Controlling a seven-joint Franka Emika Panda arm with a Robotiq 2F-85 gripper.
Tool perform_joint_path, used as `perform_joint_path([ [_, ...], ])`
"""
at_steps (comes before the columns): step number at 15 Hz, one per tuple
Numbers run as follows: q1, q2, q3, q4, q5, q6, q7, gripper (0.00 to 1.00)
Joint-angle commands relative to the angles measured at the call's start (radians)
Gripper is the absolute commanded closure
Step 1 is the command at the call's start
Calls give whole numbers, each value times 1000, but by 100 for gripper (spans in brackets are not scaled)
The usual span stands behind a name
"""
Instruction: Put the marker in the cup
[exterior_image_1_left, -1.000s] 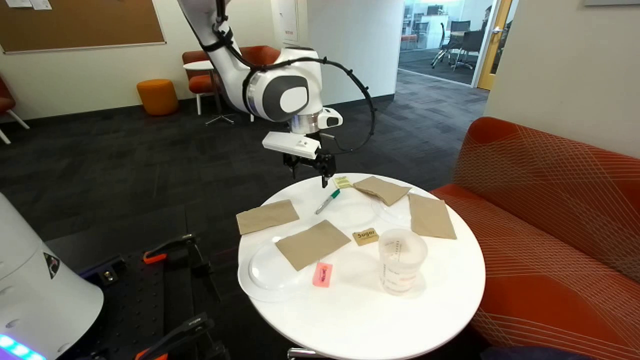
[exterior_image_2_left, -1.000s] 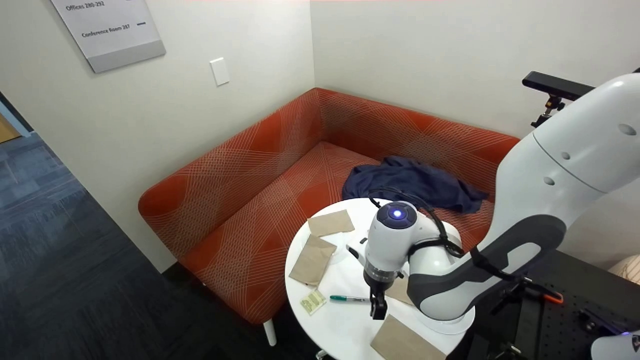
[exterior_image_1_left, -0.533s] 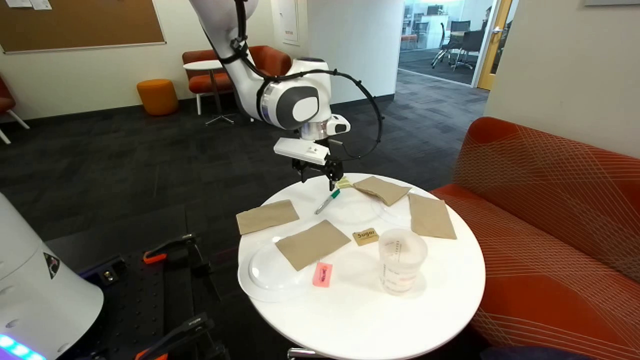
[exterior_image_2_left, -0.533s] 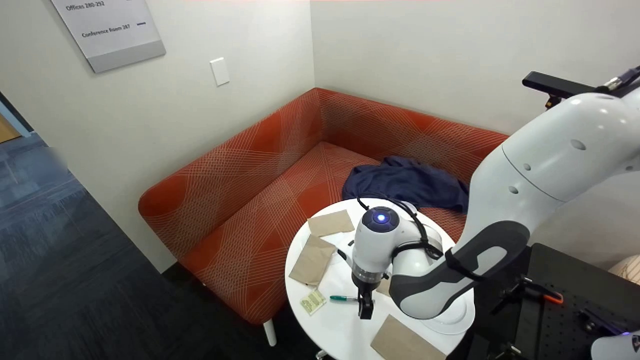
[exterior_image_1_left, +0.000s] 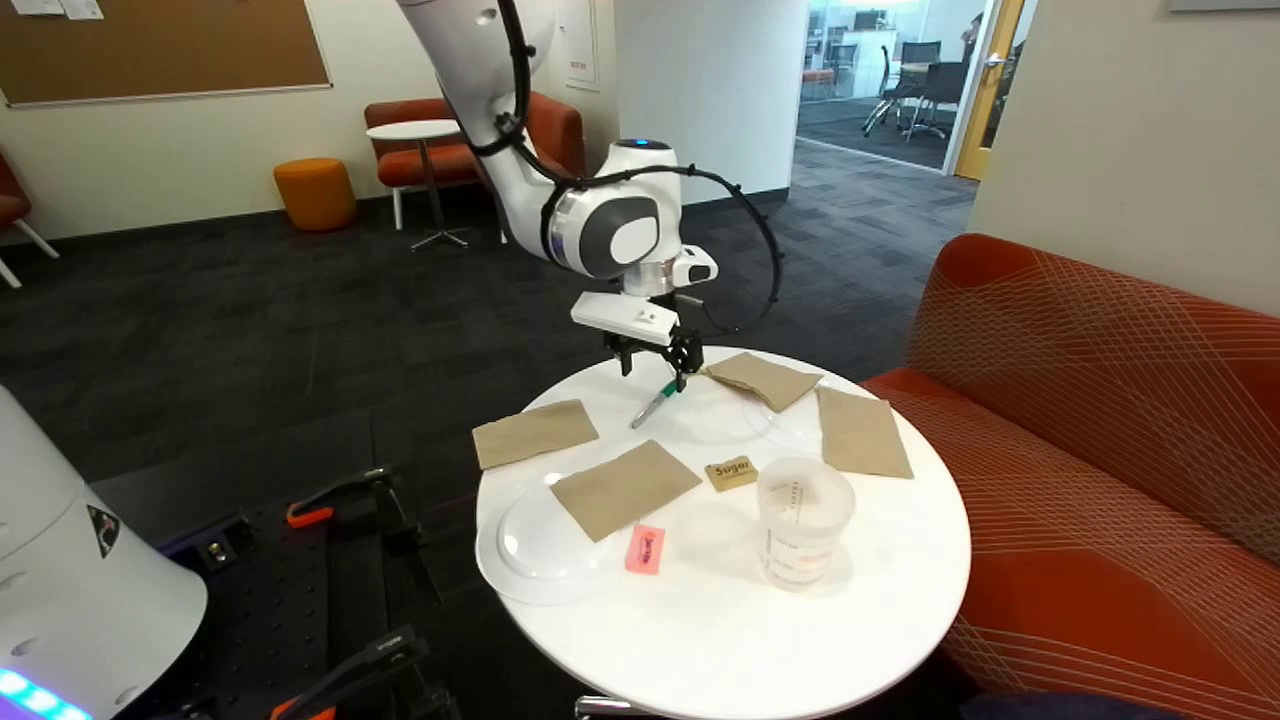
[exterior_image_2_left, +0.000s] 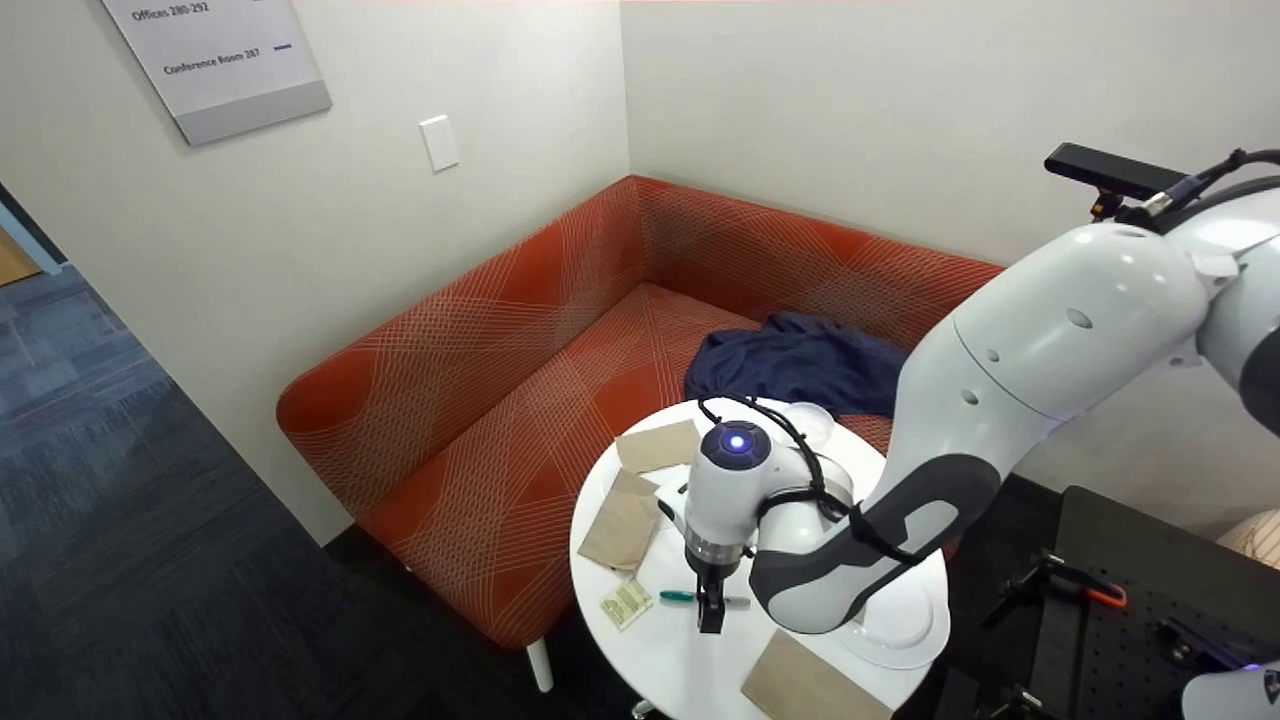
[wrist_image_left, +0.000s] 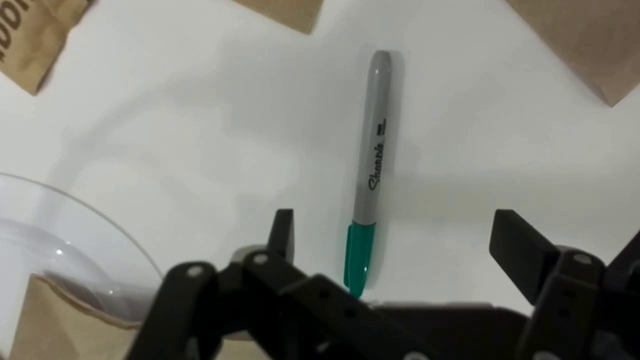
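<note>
Pincer (wrist_image_left: 394, 220): I have it spread wide, holding nothing; in the wrist view its fingers (wrist_image_left: 283, 235) stand below mid-frame, one left of centre, one well right;
Marker (wrist_image_left: 371, 172): flat on the table (exterior_image_1_left: 700, 640), mid-frame in the wrist view; its long axis runs up and down the frame, top leaning slightly right, so nearly square to the line across my fingertips;
Cap (wrist_image_left: 359, 255): green, low in that frame, seen between the fingers and nearer the one at frame left; my height above it I cannot tell;
Barrel (wrist_image_left: 375, 140): grey, reaching up the frame beyond the fingertips; I judge I should ease up-frame and a little left, then lower and squeeze;
Cup (exterior_image_1_left: 803, 525): right of centre, lower half, in an exterior view; well apart from the marker
</note>
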Motion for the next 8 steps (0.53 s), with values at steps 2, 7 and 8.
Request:
perform_joint_path([
  [2,15,46,-19,67,-30,-27,41,0],
  [7,22,72,-28,90,-36,-33,48,0],
  [8,23,76,-29,93,-38,-33,49,25],
])
